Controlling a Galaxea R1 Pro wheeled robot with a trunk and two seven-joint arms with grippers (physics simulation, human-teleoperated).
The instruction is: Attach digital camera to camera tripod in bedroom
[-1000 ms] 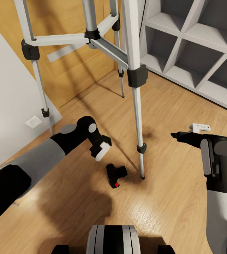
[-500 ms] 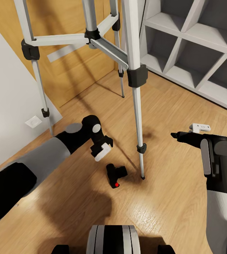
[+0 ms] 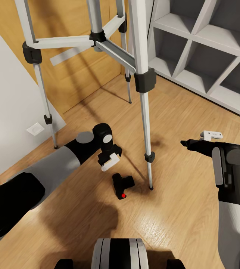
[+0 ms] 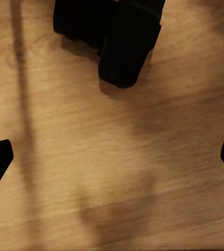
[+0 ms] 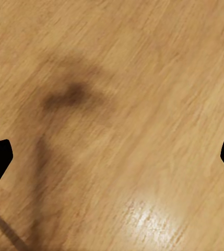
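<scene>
The digital camera (image 3: 122, 185), small and black with a red dot, lies on the light wood floor just left of the foot of the camera tripod's near leg (image 3: 146, 123). The tripod's silver legs and black joints rise out of the head view, so its head is out of sight. My left gripper (image 3: 109, 160) points down at the floor, a short way up and left of the camera, and is open with nothing in it. In the left wrist view the camera (image 4: 117, 42) sits ahead of the widely spread gripper (image 4: 112, 162). My right gripper (image 3: 185, 143) hovers right of the tripod, open (image 5: 112, 162) over bare floor.
A white cubby shelf unit (image 3: 209, 56) stands at the back right. A wooden door (image 3: 71, 74) is behind the tripod, and a white wall with a socket (image 3: 35, 129) is on the left. The tripod's other legs (image 3: 45, 101) stand on the floor to the left. My base (image 3: 120, 254) is at the bottom.
My left arm has moved to the right and a little closer to the camera. The right arm, camera and tripod have not moved.
</scene>
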